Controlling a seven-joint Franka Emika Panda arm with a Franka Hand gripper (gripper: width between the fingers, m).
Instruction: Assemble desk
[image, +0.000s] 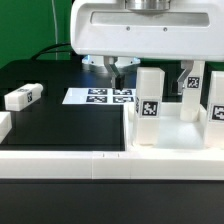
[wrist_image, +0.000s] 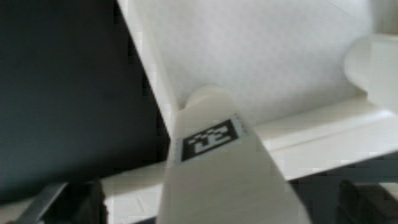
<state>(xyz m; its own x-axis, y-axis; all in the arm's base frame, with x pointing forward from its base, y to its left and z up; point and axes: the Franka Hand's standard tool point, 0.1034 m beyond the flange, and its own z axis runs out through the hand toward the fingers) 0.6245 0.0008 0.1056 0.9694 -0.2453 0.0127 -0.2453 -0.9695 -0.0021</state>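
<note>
We see the black work desk (image: 50, 125) carrying the white plastic tray-like desk top (image: 175, 135) on the exterior view's right, with square white tagged legs (image: 148, 100) standing upright on it. Another white leg (image: 22, 96) lies loose, well apart on the left. Near the leftmost upright leg, the jaws hang spread wide, grasping nothing.

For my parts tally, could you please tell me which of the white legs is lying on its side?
The leg at the exterior view's left, flat on the black table; the others stand upright on the desk top.
</note>
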